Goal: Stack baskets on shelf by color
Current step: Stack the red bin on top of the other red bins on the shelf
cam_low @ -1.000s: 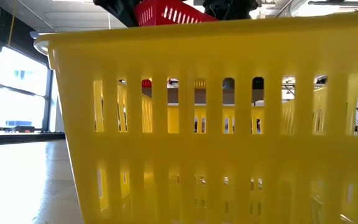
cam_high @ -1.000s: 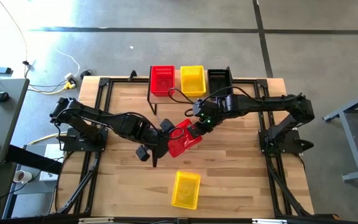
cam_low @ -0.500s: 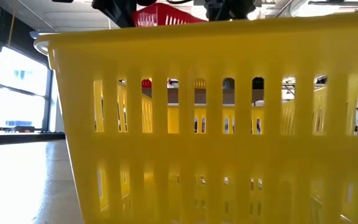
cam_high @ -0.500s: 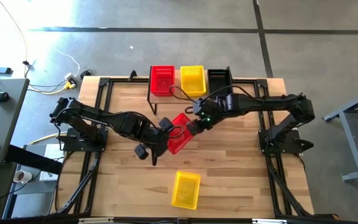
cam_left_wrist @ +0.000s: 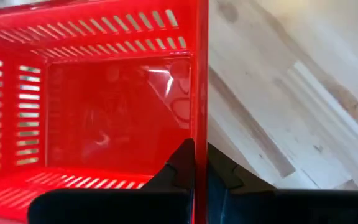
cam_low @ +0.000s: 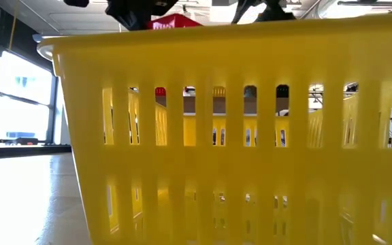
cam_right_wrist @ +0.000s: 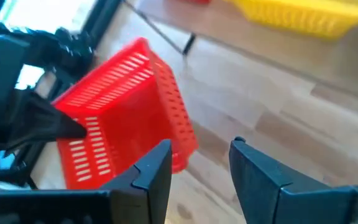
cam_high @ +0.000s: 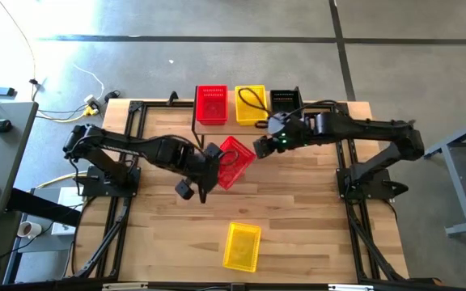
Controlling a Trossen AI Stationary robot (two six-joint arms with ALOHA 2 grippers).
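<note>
Carrying the red basket (cam_high: 232, 161) clamped in our left end effector (cam_high: 211, 162) (right end effector (cam_high: 263, 148) apart, clear), we needed level alignment over the shelf's red basket (cam_high: 211, 103).

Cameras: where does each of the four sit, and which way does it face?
High: overhead, straight down; both arms, left gripper, right gripper.
Low: tabletop height, against the loose yellow plastic mesh basket.
Left wrist: shut fingers gripping the red plastic mesh basket.
Right wrist: open fingers, facing that red basket.
Shared: the red basket shows in all four.
</note>
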